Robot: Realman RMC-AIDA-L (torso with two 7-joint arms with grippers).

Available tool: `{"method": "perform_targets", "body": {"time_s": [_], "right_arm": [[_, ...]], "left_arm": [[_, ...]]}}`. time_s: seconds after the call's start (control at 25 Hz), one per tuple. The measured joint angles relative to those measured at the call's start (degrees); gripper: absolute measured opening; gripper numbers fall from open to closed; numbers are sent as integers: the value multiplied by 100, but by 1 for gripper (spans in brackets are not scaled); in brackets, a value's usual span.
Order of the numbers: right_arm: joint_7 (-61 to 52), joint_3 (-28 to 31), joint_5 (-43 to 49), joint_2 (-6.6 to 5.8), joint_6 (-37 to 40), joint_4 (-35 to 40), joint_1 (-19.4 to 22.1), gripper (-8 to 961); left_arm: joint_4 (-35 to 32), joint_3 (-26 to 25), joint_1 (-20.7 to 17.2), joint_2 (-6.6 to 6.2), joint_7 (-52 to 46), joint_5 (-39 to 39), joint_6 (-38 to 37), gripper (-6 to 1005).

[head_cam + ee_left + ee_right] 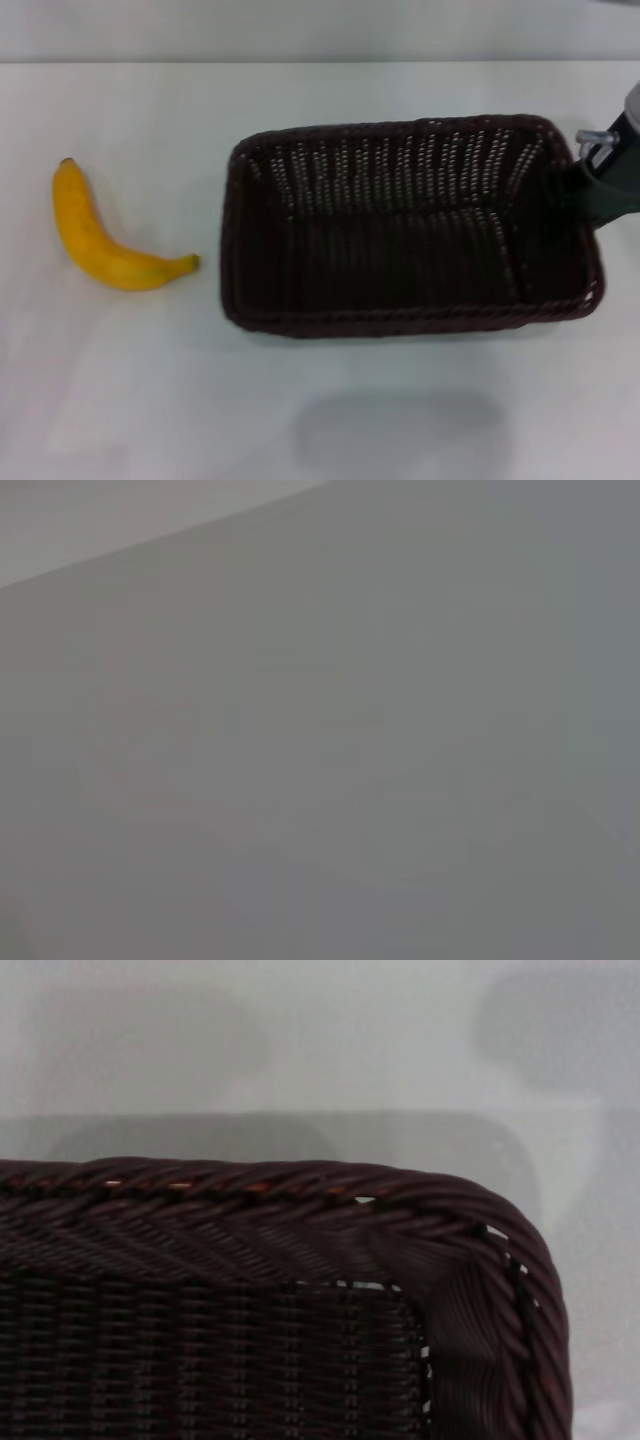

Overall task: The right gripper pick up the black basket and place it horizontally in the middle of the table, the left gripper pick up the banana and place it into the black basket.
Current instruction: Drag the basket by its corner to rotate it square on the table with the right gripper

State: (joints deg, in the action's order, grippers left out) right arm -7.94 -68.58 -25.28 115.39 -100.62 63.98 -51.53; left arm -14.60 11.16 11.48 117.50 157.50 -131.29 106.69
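Since the black basket (410, 225) lies lengthwise mid-table (330, 410), the right gripper (610, 180) at its three-o'clock rim seems placed for setting down, jaw state untellable, while the banana (105, 245) waits at nine o'clock.

The head view looks steeply down on the table (150, 380), the right wrist view sits very close above one corner of the basket (300, 1260) it shares, and the left wrist view faces blank grey.

Black end effector (608, 180); silver fitting
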Motion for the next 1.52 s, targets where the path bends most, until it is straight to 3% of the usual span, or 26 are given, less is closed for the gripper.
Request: {"method": "perform_targets", "body": {"time_s": [0.2, 0.32, 0.72, 1.24, 1.48, 1.52], "right_arm": [[20, 99, -665, -49, 8, 31, 127, 125], [-13, 39, -488, -76, -63, 88, 110, 125], [-15, -1186, 338, -11, -85, 517, 163, 134], [-198, -868, -839, 43, 258, 681, 227, 152], [-402, -1030, -978, 20, 269, 738, 176, 395], [-443, -1049, -975, 15, 226, 744, 175, 396]], "left_arm": [[-52, 0, -3, 1, 0, -3, -9, 874], [-52, 0, -7, 1, 0, 3, -9, 874], [-51, 0, -14, 29, -1, 1, 17, 875], [-51, 0, -24, 39, -1, -2, 14, 875], [-51, 0, -24, 28, -1, 6, -11, 875], [-51, 0, -26, 26, -1, 3, -13, 875]]}}
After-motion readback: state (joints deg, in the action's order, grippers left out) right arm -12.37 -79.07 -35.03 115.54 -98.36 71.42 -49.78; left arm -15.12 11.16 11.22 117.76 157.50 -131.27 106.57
